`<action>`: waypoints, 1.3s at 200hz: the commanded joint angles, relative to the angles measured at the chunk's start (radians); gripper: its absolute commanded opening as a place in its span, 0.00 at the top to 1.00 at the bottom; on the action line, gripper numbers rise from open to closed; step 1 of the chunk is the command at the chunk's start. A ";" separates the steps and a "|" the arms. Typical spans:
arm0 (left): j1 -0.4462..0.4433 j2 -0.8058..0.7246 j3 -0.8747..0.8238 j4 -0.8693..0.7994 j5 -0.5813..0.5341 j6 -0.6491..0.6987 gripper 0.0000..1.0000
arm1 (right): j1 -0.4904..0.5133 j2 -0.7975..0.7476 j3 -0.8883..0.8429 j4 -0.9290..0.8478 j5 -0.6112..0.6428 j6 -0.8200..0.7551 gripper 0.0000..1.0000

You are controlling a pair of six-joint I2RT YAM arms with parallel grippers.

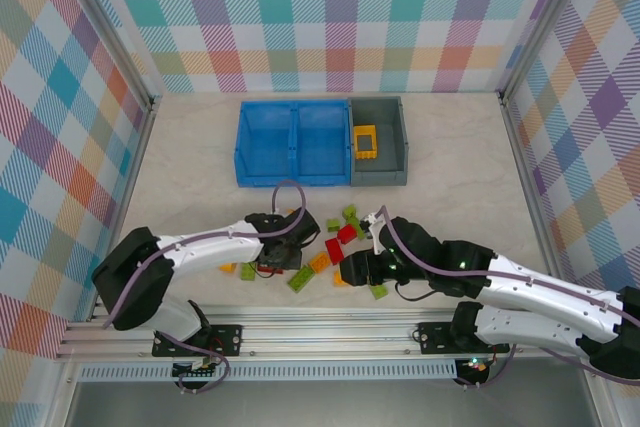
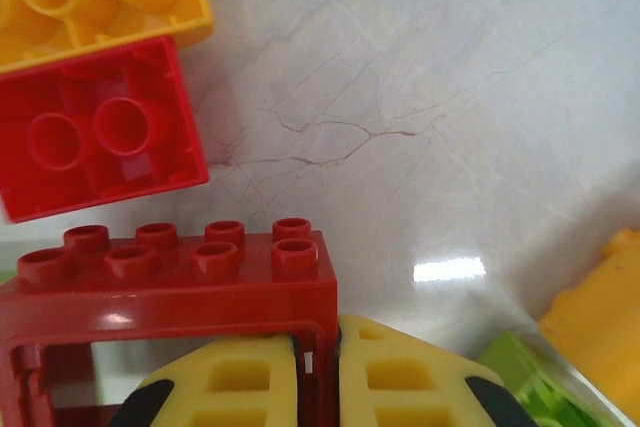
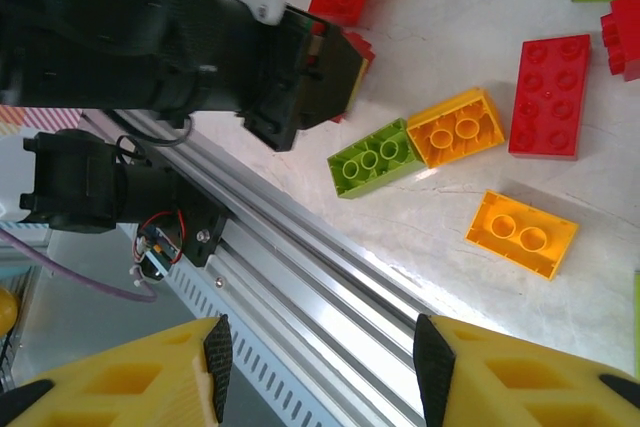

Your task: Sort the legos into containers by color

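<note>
Since the red frame brick (image 2: 170,287) is pinched by one wall in the clamped left hand (image 2: 315,377), long side crosswise to the fingers (image 2: 240,387), that arm should carry it. The blue bin (image 1: 290,179) lies well ahead; the right hand (image 3: 322,357) gapes empty alongside.

We look down from above and behind on the whole worktop (image 1: 450,177); our 2 wrist views sit low — left close to the legos (image 2: 100,137), right farther back, sharing that pile.
</note>
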 commanded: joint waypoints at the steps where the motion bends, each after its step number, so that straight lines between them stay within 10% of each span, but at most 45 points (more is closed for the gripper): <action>1: 0.005 -0.108 0.146 -0.130 -0.037 0.010 0.92 | 0.008 0.023 0.068 0.005 0.045 -0.046 0.48; 107: 0.534 0.288 0.874 -0.171 0.228 0.415 0.93 | -0.031 0.477 0.549 0.201 0.321 -0.390 0.45; 260: 0.625 0.874 1.323 -0.116 0.076 0.526 0.92 | -0.121 0.649 0.584 0.310 0.266 -0.373 0.45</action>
